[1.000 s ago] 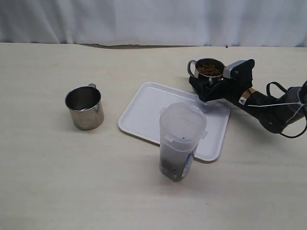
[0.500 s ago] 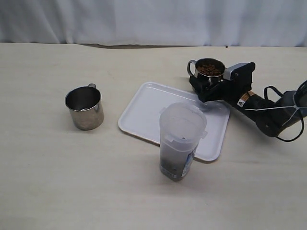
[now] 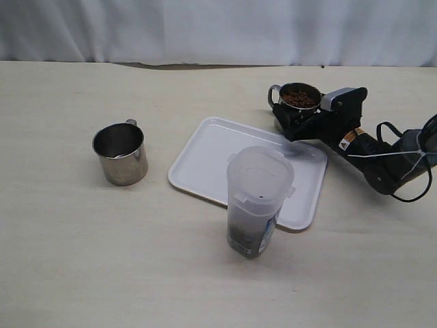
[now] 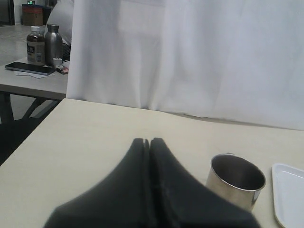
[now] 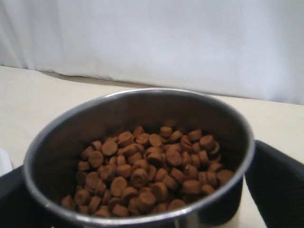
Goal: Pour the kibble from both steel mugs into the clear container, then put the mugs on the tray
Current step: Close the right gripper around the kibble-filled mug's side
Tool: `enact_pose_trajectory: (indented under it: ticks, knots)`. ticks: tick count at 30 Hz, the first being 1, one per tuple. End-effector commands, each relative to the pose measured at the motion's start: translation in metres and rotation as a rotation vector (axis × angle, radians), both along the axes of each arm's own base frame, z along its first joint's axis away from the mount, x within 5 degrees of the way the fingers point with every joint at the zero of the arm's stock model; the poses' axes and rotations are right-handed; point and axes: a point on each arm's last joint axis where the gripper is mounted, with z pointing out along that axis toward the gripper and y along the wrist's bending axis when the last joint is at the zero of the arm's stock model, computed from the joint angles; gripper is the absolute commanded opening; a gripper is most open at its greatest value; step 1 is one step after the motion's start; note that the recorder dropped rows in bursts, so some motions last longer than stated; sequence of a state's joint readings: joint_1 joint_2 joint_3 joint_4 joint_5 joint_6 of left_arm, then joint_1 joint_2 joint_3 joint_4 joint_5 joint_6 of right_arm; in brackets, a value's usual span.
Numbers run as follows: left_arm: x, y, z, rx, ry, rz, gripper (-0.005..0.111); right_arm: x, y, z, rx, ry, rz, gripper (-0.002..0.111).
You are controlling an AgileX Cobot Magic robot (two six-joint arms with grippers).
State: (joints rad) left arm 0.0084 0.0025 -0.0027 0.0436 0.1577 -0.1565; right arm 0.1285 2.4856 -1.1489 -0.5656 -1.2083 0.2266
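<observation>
Up at 1 o'clock from the tray [image 3: 205, 147], the full mug [image 3: 295, 102] is between the right fingers [image 5: 278, 187]. They are spread wide, one on each side of the mug. A thin strip of worktop [image 3: 68, 239] shows between the mug and one finger, so I think they are not squeezing it yet. The kibble [image 5: 147, 166] fills most of this mug. The left fingers [image 4: 137, 166] are pressed together and hold nothing. The empty mug [image 3: 121, 154] is at 9 o'clock from the tray, well apart from it. The clear container [image 3: 259, 191] stands at about 6 o'clock from the tray's middle, by its near edge.

What could go wrong? The mug is round and shiny. If the fingers squeeze too softly, it could slip or tip, and kibble would roll over the worktop. The container is tall and narrow, so a bump from the mug or the arm could knock it down. Its mouth is not very big, so a fast pour, or one from off to the side, would drop kibble on the tray.
</observation>
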Motion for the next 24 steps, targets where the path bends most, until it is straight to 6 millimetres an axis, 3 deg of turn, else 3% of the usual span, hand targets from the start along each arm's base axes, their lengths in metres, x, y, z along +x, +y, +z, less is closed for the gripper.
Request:
enact_pose_trajectory:
  ticks: [1,16,19,24]
  knots:
    - [0.0000,-0.0005,-0.0002,-0.004,-0.006,-0.009,0.000,0.0026,0.0012,0.0030,0.005,-0.025,-0.002,0.092]
    - [0.0000,-0.0005,-0.0002,-0.004,-0.006,-0.009,0.000,0.0031,0.0009,0.0014,-0.008,-0.009,-0.006,0.077]
    - [0.0000,-0.0005,-0.0002,-0.004,-0.006,-0.009,0.000,0.0032,0.0006,0.0002,-0.016,0.001,-0.008,0.061]
    - [0.0000,-0.0005,-0.0002,-0.004,-0.006,-0.009,0.000,0.0051,-0.0020,0.0000,-0.009,0.010,-0.045,0.017]
